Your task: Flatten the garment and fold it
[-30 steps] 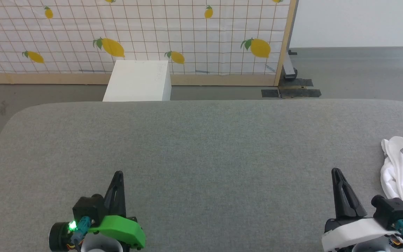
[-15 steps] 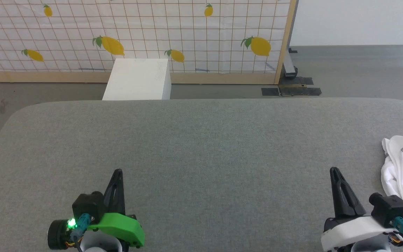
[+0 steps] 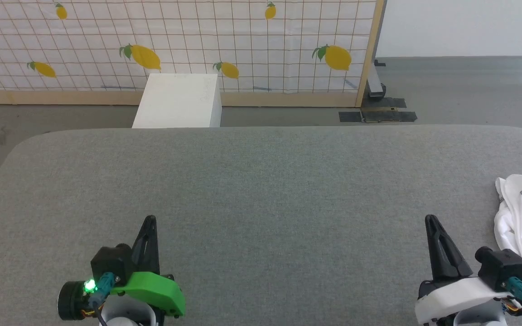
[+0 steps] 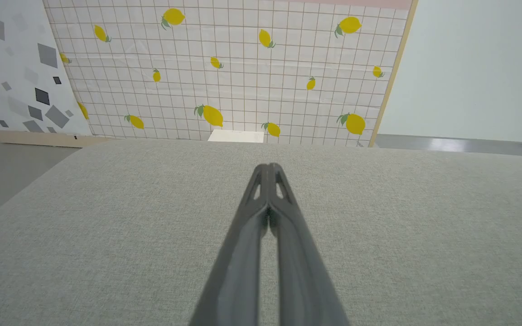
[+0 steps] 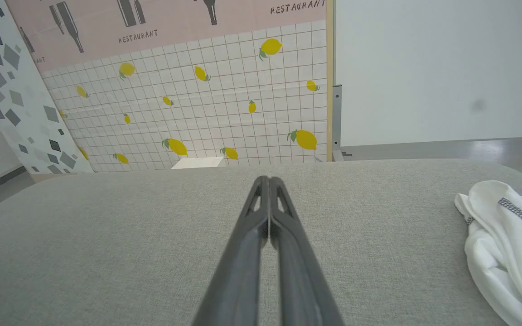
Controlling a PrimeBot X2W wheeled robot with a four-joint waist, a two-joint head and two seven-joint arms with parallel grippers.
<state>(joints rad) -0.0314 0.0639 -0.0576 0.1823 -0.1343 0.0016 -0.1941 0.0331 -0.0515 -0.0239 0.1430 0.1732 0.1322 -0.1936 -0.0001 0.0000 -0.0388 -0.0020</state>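
The garment is a crumpled white shirt with a dark zigzag seam, bunched at the right edge of the grey table and partly cut off by the frame. In the right wrist view the garment lies to the right of my fingers. My right gripper is shut and empty, hovering left of the garment without touching it. My left gripper is shut too, holding nothing, over bare fabric at the lower left. Each wrist view shows its gripper's tips pressed together: left gripper, right gripper.
A rigid white box stands on the floor beyond the table's far edge. Behind it is a lemon-print partition with a wooden frame. Grey floor lies to the left and far right of the table.
The head view has shifted slightly, so the whole scene sits a little higher in frame. Both grippers stay shut and the garment lies as before.
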